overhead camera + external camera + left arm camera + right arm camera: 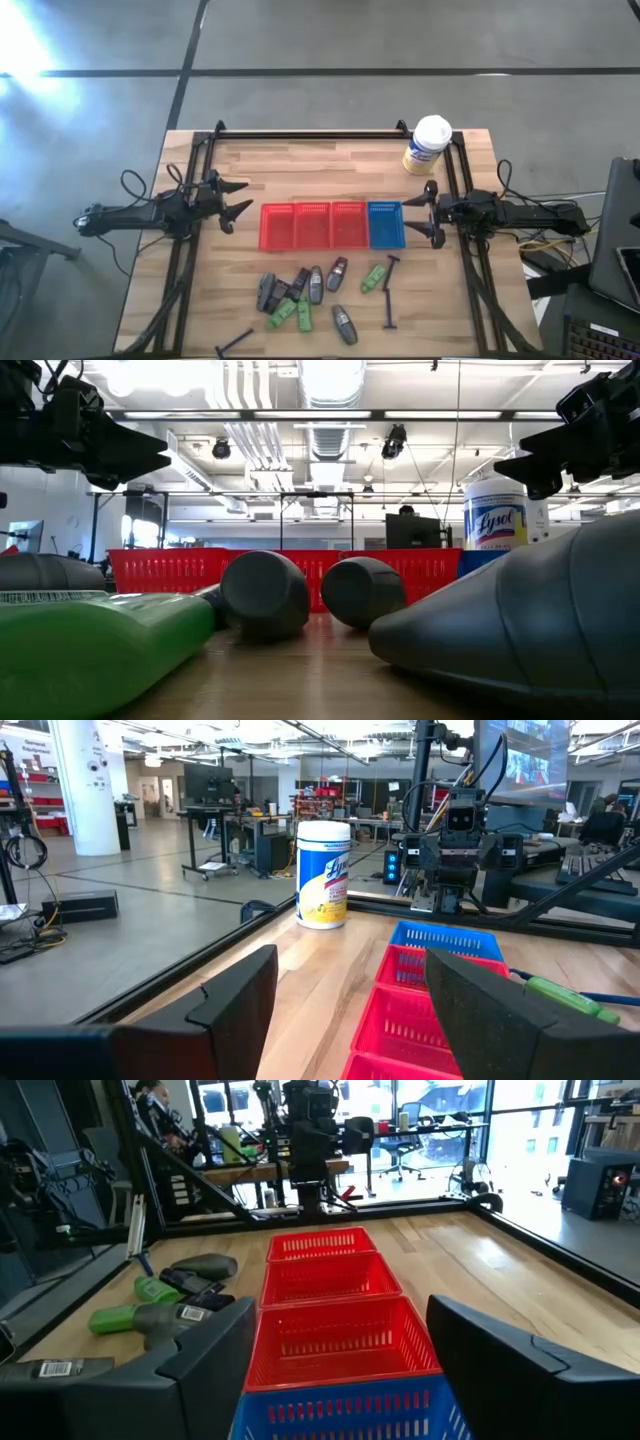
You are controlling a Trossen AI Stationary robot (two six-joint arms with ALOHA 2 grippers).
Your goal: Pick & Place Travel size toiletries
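The travel size toiletries lie loose on the table's near half: grey oval bottles (344,324), bright green tubes (374,276), dark packets (298,283) and thin black T-shaped sticks (390,292). My left gripper (238,198) hovers open at the table's left, left of the red baskets (313,225). My right gripper (432,213) hovers open at the right, just right of the blue basket (386,223). Neither has anything between its fingers. In the low view a grey bottle (540,625) and a green tube (90,645) lie close to the camera.
Three red mesh baskets and one blue one stand in a row at the table's middle. A white-lidded wipes tub (427,146) stands at the far right. A black frame rail (310,133) runs along the far edge and down both sides.
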